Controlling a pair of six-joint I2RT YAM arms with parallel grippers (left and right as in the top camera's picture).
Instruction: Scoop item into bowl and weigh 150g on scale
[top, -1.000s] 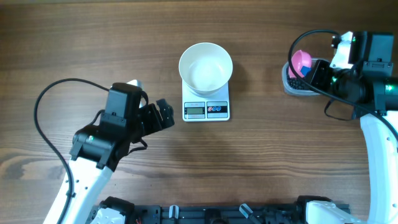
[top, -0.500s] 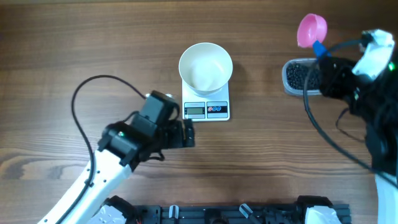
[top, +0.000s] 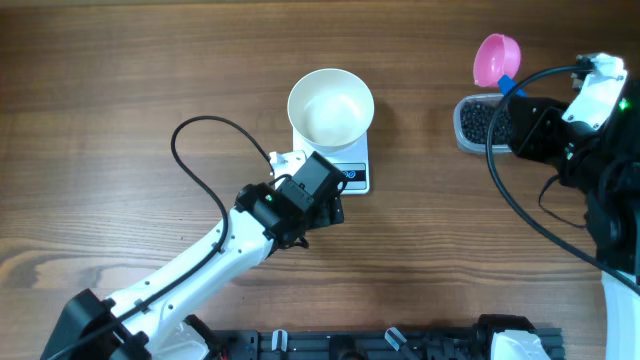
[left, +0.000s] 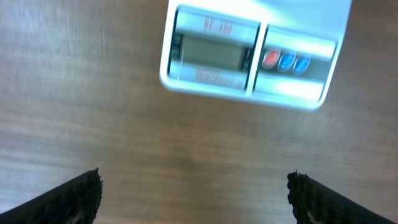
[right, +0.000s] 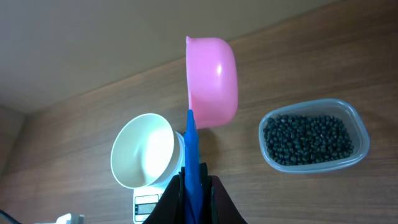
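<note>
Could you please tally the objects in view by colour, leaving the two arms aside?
White: 2, the bowl and the scale
Pink: 1, the scoop, which has a blue handle
Clear: 1, the tub
Black: 1, the heap of beads in the tub
Total: 5

Three views over one table (top: 120, 80)
We look straight down from above. Our left wrist view sits close over the scale (left: 249, 53), at its upper edge. Our right wrist view, farther off, shares scale and bowl (right: 142, 151), lower left.
</note>
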